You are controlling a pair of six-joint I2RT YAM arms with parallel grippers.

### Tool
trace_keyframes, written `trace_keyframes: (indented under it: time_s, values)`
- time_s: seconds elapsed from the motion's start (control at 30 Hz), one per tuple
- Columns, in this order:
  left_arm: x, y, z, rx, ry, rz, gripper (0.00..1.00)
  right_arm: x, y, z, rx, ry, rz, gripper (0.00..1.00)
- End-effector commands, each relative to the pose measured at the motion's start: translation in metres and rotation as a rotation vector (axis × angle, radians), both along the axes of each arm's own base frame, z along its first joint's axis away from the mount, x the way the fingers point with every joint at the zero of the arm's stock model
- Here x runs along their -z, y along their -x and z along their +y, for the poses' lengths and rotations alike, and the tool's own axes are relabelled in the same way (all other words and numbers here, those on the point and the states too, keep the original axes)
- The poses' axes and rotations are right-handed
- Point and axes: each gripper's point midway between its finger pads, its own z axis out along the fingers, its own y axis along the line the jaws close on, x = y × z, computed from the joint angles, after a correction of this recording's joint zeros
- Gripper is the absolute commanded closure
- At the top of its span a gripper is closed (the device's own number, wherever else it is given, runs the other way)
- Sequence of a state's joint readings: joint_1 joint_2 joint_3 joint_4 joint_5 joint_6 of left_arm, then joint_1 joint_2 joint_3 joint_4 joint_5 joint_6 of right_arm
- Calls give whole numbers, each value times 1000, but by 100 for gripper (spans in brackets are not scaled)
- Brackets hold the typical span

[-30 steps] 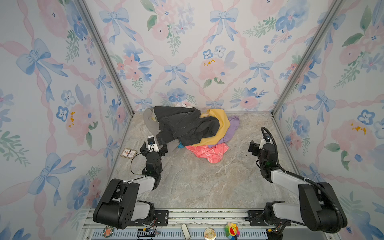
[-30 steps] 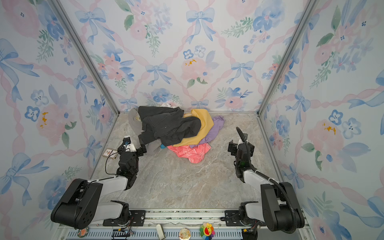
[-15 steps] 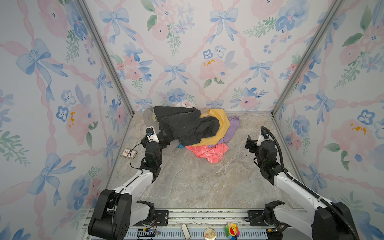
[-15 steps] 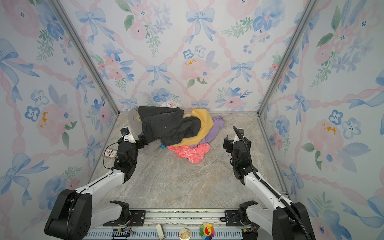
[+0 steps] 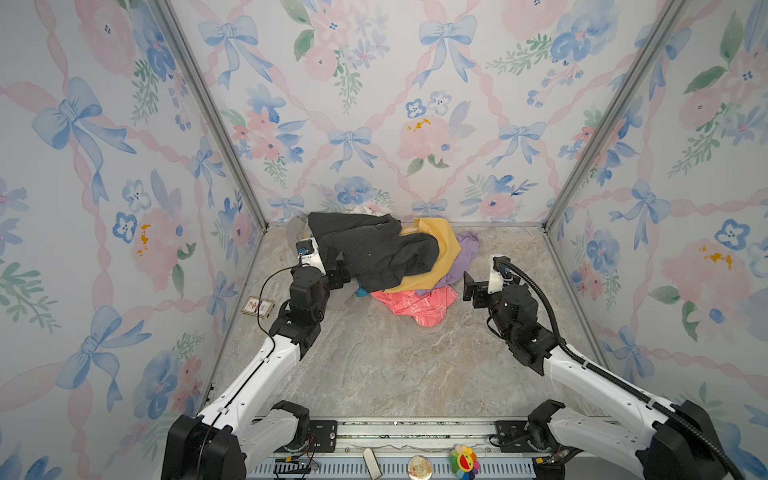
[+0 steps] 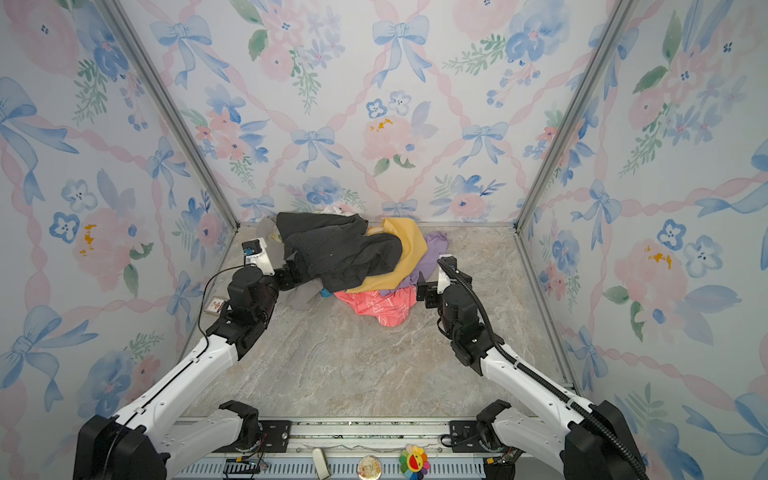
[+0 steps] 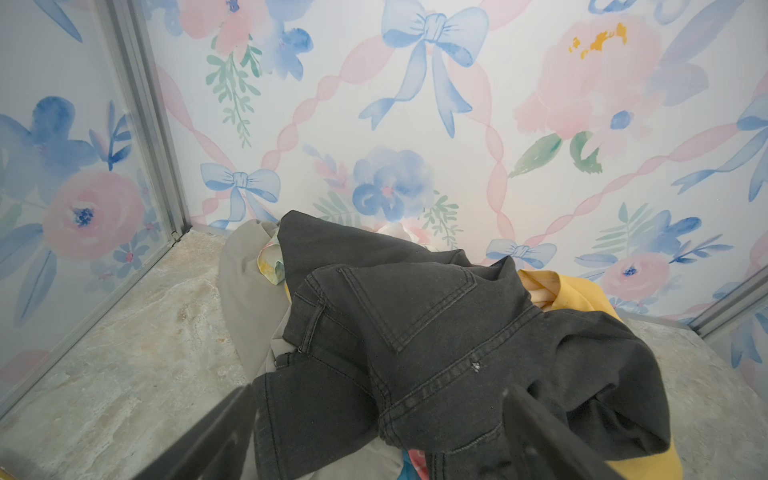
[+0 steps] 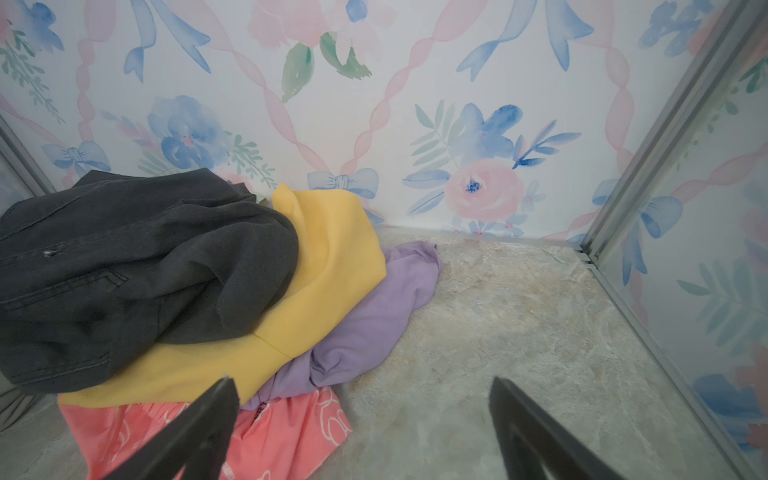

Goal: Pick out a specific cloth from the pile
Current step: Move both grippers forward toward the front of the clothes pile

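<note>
The pile (image 5: 374, 253) lies at the back of the floor, with a pair of dark grey denim trousers (image 7: 415, 332) on top. Mustard yellow (image 8: 328, 266), lilac (image 8: 374, 324) and coral-pink (image 8: 282, 436) cloths lie under it. Only a sliver of the teal-blue cloth (image 5: 361, 292) peeks out under the trousers' near hem, seen too in the left wrist view (image 7: 409, 469). My left gripper (image 5: 340, 269) is open above the pile, with nothing between its fingers (image 7: 220, 432). My right gripper (image 5: 471, 291) stands open and empty beside the coral-pink cloth, over bare floor (image 8: 365, 415).
A small card (image 5: 257, 307) lies on the floor by the left wall. A beige-grey cloth (image 5: 338, 297) spreads out under the left gripper. Floral walls close in the left, back and right sides. Small trinkets (image 5: 464, 459) sit on the front rail.
Both arms have stretched forward toward the pile. The left gripper has risen and hovers clear of the trousers. The right gripper has moved in and left, next to the coral-pink cloth.
</note>
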State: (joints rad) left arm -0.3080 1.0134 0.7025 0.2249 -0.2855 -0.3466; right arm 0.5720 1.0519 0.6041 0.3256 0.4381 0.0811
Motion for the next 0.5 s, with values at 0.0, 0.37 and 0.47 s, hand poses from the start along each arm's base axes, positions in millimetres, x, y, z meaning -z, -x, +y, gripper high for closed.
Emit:
trace_keyframes:
  time_s: [0.0,0.37,0.47]
  values:
    - [18,17,-15,101,56,69,7,-21,1,12,-37,-34,-44,3]
    - [95,49,-57,218,93,271,16,-5,21,40,-143,-91,-32,3]
    - [113,53,-70,195,90,319,18,4,25,40,-148,-99,-2,3]
